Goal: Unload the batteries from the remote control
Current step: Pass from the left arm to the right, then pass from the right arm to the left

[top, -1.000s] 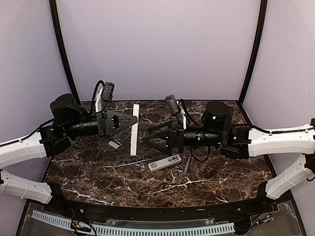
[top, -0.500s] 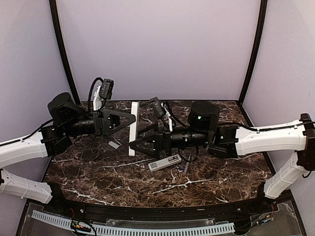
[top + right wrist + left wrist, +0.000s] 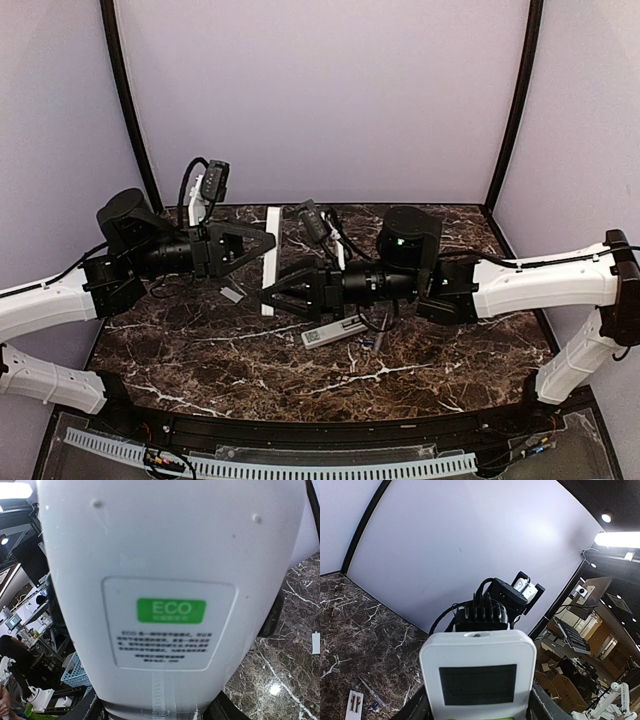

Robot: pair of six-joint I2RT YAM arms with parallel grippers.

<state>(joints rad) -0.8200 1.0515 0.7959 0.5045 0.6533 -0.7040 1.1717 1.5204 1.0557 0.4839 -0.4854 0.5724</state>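
The long white remote control [image 3: 270, 268] hangs above the table, held between both arms. My left gripper [image 3: 272, 241] is opening around its upper part; the left wrist view shows the dark display face [image 3: 477, 684] between my left gripper's [image 3: 477, 713] fingers. My right gripper [image 3: 266, 298] has closed round its lower end. In the right wrist view its back, with a green ECO label [image 3: 171, 610], fills the frame, my right gripper's [image 3: 159, 714] fingers against both edges. The batteries are hidden.
A second, grey remote [image 3: 335, 330] lies on the marble table [image 3: 200, 360] under the right arm, with small dark bits [image 3: 372, 342] beside it. A small flat grey cover [image 3: 232, 293] lies below the left gripper.
The right arm has moved left to the held remote and its jaws have closed in on the lower end. The left arm lifted the remote slightly and then stayed put.
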